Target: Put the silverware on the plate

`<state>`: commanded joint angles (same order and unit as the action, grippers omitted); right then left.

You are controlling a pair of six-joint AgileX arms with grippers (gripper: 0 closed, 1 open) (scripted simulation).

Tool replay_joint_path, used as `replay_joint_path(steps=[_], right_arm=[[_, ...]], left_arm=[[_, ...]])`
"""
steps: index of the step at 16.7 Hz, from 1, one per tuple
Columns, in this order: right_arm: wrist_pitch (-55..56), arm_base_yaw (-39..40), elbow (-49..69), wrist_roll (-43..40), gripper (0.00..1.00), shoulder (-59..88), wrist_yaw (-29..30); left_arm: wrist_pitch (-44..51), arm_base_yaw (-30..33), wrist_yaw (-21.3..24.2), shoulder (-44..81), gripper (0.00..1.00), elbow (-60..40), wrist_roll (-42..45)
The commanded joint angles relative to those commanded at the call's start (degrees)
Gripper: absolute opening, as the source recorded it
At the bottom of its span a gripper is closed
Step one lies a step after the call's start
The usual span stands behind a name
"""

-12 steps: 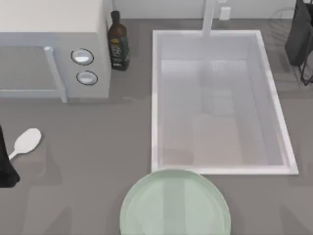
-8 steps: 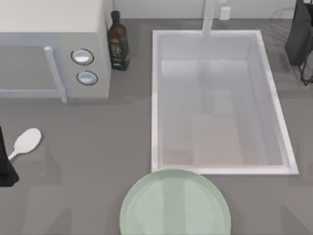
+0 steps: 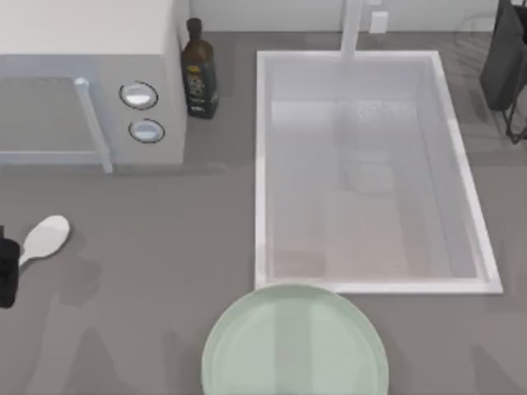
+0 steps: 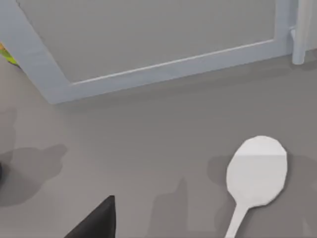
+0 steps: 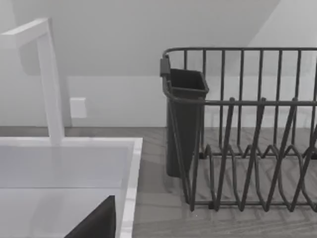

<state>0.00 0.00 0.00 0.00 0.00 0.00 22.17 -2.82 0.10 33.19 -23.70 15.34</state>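
Top view is showing the silverware (image 3: 45,238), a small white spoon, lying flat on the grey surface (image 3: 165,247) at about nine o'clock, with its oval bowl pointing toward one o'clock and its thin handle running toward seven o'clock under the left gripper (image 3: 6,271). Whether those fingers are released or clenched, I cannot tell. The spoon is looking light, stiff and smooth, likely slippery, so the narrow handle just behind the bowl is seeming the best place to pinch. The left wrist view is showing its matte white bowl (image 4: 257,169) casting a soft shadow. The plate (image 3: 295,341), pale mint and glossy, is sitting at six o'clock, well apart. The right arm is staying out of the top view, facing the dish rack at two o'clock.
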Motion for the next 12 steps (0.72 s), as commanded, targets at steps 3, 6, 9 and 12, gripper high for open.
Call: replay_joint_path(steps=[3, 6, 9, 12], right_arm=[[0.0, 0.0, 0.0, 0.0, 1.0, 0.0, 0.0], [0.0, 0.0, 0.0, 0.0, 1.0, 0.0, 0.0], [0.0, 0.0, 0.0, 0.0, 1.0, 0.0, 0.0], [0.0, 0.0, 0.0, 0.0, 1.0, 0.0, 0.0]], left_arm=[[10.47, -1.33, 0.01, 18.06, 1.0, -10.43, 6.96], [20.33, -2.69, -0.06, 33.93, 1.0, -20.51, 13.54], [28.49, -3.89, -0.13, 46.52, 1.0, -29.53, 19.19], [34.39, -4.79, -0.15, 56.14, 1.0, -36.56, 23.43]])
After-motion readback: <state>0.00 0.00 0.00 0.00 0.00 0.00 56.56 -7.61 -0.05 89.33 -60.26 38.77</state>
